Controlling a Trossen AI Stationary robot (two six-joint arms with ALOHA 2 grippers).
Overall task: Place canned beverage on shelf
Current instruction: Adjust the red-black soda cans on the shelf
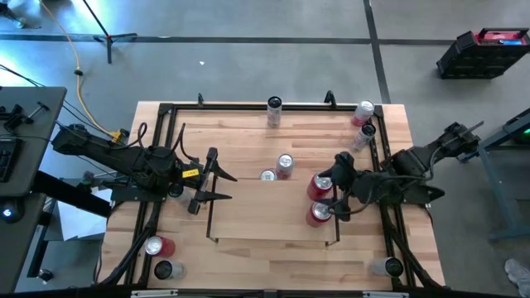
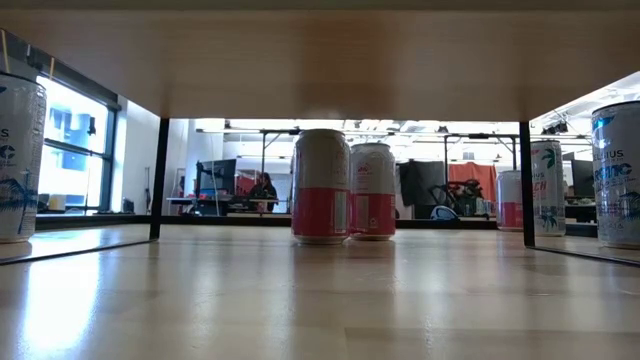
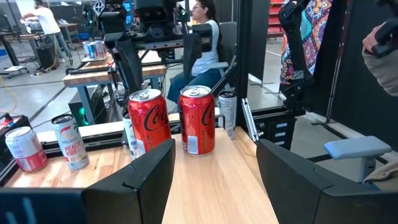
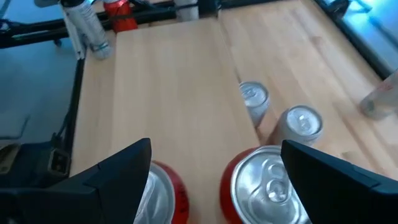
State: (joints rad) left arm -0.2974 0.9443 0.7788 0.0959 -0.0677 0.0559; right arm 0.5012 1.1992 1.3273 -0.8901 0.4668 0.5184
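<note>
The table [image 1: 248, 257] is a light-wood top with a black frame around its edge. In its middle lies the shelf [image 1: 248, 215], a flat wooden bay edged by thin black rails.

The left arm [image 1: 108, 153] reaches in from the left side of the table. The left gripper [image 1: 224, 186] is at the left rail of the shelf, its jaws are open and nothing is between them.

The right arm [image 1: 414, 170] comes from the right side. The right gripper [image 1: 327, 197] hangs over the right part of the shelf, above two red cans, with its jaws wide apart and holding nothing. One red can [image 1: 320, 185] stands just beside the other red can [image 1: 320, 213], and both stand upright on top of the shelf near its right rail.

Just beyond the far edge of the shelf two pink and silver cans [image 1: 284, 165] stand close together. More cans are outside the shelf: one silver can [image 1: 274, 112] at the far rail, two cans [image 1: 363, 116] at the far right corner, two cans [image 1: 159, 247] at the near left corner, and one can [image 1: 389, 266] at the near right
</note>
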